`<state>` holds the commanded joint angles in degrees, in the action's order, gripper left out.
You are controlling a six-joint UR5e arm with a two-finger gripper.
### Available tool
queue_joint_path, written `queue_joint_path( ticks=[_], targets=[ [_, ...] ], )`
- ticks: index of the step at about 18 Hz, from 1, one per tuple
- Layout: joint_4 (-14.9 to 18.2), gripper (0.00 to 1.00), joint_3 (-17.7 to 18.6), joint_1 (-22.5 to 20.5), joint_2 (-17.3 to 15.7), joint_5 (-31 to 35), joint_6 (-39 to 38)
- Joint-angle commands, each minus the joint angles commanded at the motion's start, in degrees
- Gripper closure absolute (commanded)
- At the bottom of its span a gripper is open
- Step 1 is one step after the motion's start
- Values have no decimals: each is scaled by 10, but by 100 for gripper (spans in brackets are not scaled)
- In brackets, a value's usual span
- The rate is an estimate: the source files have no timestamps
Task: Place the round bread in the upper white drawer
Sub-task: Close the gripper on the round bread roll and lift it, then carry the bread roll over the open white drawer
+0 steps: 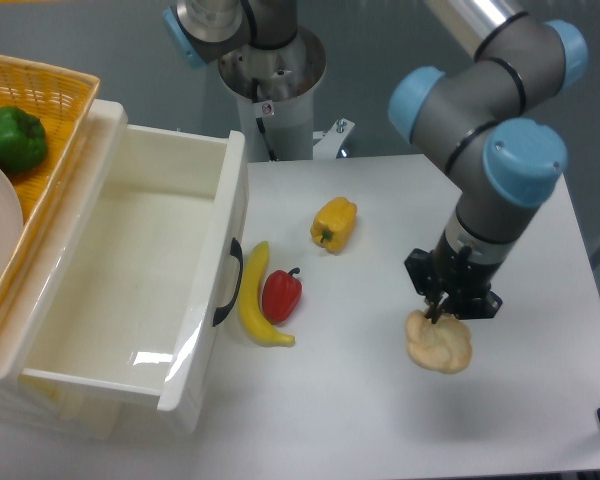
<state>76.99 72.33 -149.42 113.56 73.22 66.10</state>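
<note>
The round bread (442,345) is a pale beige lumpy bun at the right of the white table. My gripper (439,314) points straight down onto its upper left edge. The dark fingers stand close together and seem to pinch the bread's edge. The bread hangs well above the table. The upper white drawer (130,290) stands pulled open at the left, its inside bare, with a curved black handle (227,283) on its front facing the table.
A banana (255,310) and a red pepper (282,294) lie just right of the drawer handle. A yellow bell pepper (334,224) sits mid-table. A yellow woven basket (40,95) with a green pepper (12,138) is at far left. The robot base (272,80) stands behind.
</note>
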Motion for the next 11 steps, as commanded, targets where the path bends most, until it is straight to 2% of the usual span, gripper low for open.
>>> queue_joint_path(
  ticks=[2, 11],
  targets=[
    [0, 100, 4, 10, -19, -19, -18],
    [-1, 100, 71, 52, -115, -121, -71]
  ],
)
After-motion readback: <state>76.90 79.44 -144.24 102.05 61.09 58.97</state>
